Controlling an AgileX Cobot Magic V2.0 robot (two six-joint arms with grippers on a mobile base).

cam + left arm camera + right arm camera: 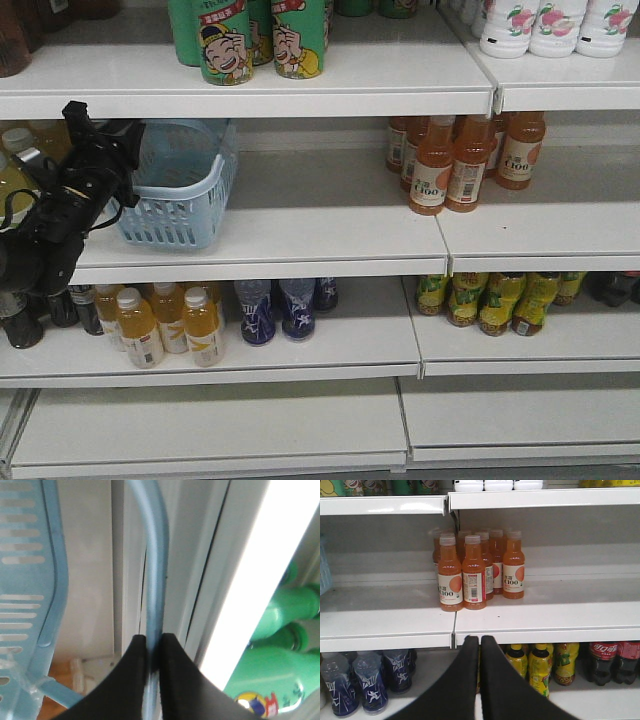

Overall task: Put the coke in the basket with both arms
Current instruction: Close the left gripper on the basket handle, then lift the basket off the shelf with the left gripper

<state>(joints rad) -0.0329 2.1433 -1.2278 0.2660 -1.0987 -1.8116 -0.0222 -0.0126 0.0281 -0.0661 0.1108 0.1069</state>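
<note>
The left hand (153,639) is clamped on the hoop handle (155,555) of the basket (185,205), which sits on the middle shelf (300,240). The right hand (480,640), closed and empty, faces orange bottles (470,575); cola bottles (602,662) stand lower right.

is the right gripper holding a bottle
No, the right gripper is shut and empty, apart from the orange bottles.

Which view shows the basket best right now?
Exterior front: nearly the whole basket shows, with its slotted walls and rim clear and only the arm covering its left side. Left wrist shows just the handle pinched in the left claw, plus part of a slotted wall. Right wrist catches a blue sliver at its left edge.
</note>
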